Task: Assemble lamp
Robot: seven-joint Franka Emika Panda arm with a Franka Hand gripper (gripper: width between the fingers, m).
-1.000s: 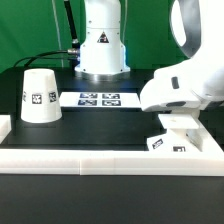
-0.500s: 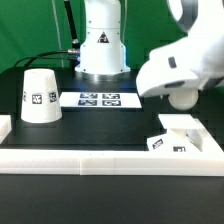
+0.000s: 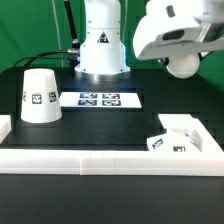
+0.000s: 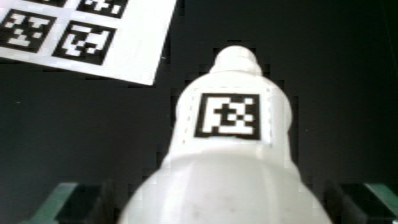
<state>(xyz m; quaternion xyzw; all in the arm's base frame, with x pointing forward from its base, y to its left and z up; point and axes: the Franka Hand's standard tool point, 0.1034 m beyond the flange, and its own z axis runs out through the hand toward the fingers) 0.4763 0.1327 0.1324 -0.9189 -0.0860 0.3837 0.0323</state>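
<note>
My gripper (image 3: 182, 58) hangs high at the exterior view's right, shut on the white ball-shaped bulb (image 3: 184, 66), well above the table. In the wrist view the bulb (image 4: 228, 120) fills the middle, its tagged neck pointing away from the wrist, with my gripper (image 4: 222, 208) round its wide end and a dark finger (image 4: 71, 200) at either side. The blocky square base (image 3: 176, 134) sits on the table at the right, below the gripper. The cone shade (image 3: 39, 95) stands wide end down at the left.
The marker board (image 3: 100, 98) lies in the middle of the black table and shows in the wrist view (image 4: 80, 35) too. A long white border rail (image 3: 100, 156) runs along the near edge. The arm's white pedestal (image 3: 101, 45) stands behind.
The arm has risen from low over the base to high at the exterior view's upper right, carrying the bulb up with it. The base and shade have not moved.
</note>
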